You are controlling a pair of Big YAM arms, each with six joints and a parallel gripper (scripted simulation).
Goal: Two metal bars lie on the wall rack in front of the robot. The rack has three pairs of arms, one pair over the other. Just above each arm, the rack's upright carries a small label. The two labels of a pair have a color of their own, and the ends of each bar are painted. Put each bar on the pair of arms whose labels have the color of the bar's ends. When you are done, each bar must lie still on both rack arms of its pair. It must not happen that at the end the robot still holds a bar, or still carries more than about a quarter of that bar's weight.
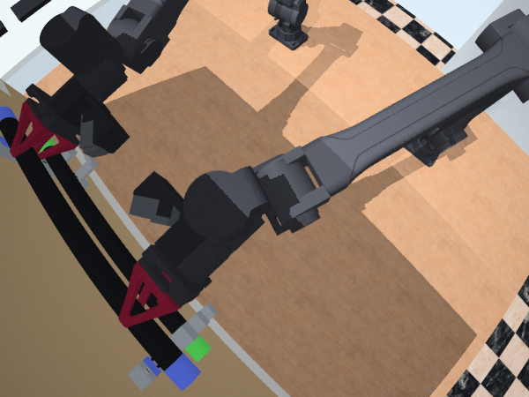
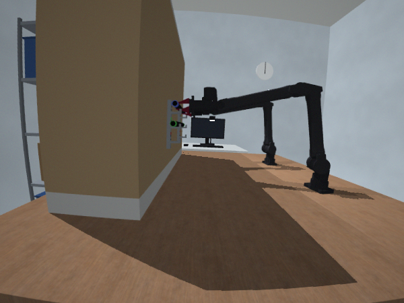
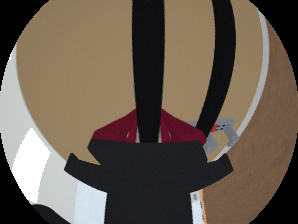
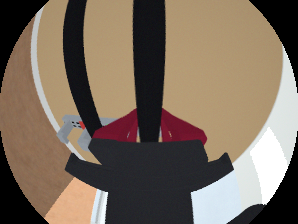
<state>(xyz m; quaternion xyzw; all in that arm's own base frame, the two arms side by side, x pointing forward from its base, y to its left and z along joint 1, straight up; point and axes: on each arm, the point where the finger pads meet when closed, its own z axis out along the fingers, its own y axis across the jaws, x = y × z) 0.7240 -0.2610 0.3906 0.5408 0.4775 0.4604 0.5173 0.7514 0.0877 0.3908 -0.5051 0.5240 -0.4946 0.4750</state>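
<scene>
The blue-ended bar [image 1: 79,238] [image 2: 175,103] [image 3: 148,60] [image 4: 149,60] is level in both grippers. It is close to the wall, over the top rack arms, seemingly with a small gap under its near end. My left gripper [image 1: 127,318] [image 3: 148,112] is shut on it near one end. My right gripper [image 1: 17,149] [image 4: 149,112] is shut on it near the other end. The green-ended bar [image 1: 97,200] [image 2: 173,123] [image 3: 225,45] [image 4: 74,45] lies below on the middle arms. The rack [image 1: 190,330] [image 2: 168,143] shows a blue label [image 1: 152,366] at its top pair.
The wall panel [image 1: 44,287] [image 2: 161,84] is just behind the bars. Red labels [image 3: 215,128] [image 4: 81,125] mark the lowest rack arms. The wooden table top [image 1: 331,282] [image 2: 219,236] is far below the grippers.
</scene>
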